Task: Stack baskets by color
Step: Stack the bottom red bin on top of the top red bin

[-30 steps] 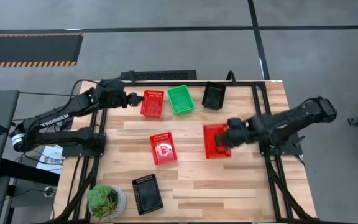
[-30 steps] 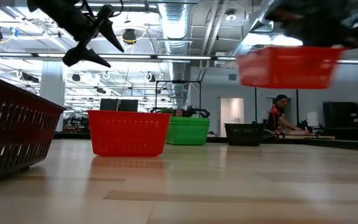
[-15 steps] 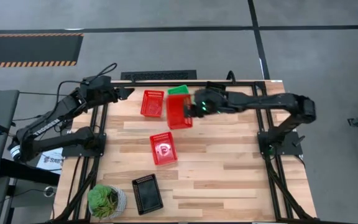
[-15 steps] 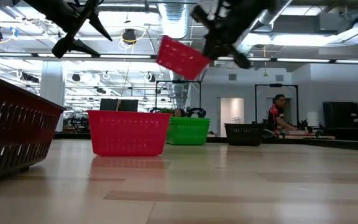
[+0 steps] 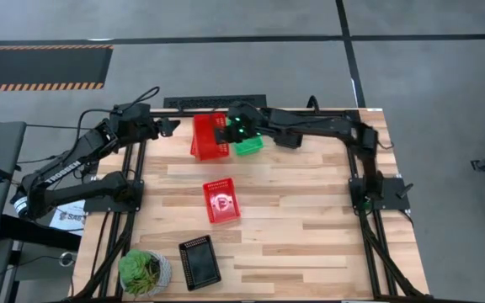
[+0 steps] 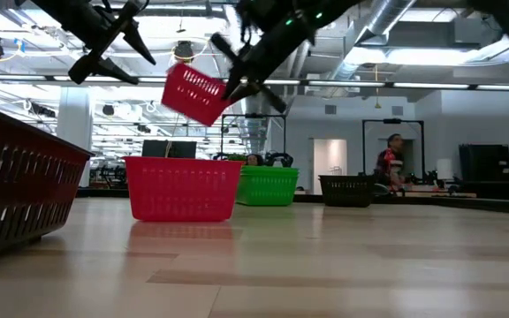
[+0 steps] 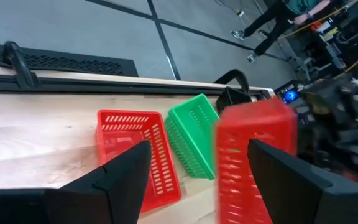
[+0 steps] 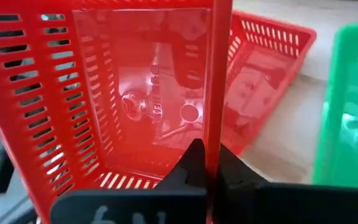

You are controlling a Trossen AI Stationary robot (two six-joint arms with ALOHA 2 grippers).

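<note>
My right gripper [image 5: 228, 129] is shut on a red basket [image 5: 210, 135] and holds it in the air, tilted, over another red basket [image 7: 138, 149] that stands on the table's far side. A green basket [image 7: 194, 140] stands right beside that one. In the low view the held basket [image 6: 194, 93] hangs above the standing red basket [image 6: 182, 187]. A third red basket [image 5: 221, 200] sits mid-table. My left gripper [image 5: 168, 126] waits open at the far left, level with the held basket and a little to its left. My right gripper pinches one side wall of the red basket at its rim [image 8: 218, 118], one finger [image 8: 191, 167] inside the basket and the other outside. The fingers come from the table's right, slanting down. The basket is lifted clear and tilted, its left end higher.
A black basket [image 5: 200, 263] and a round potted plant [image 5: 144, 271] sit near the front left corner. Another black basket [image 6: 350, 190] stands at the far side, right of the green one. A person [image 6: 389, 163] is in the room behind.
My right gripper has swung from the table's middle right toward the far left, carrying the red basket, which has tipped from level to a slant and now hangs over the far red basket. My left gripper has drawn back toward the left edge, still open.
</note>
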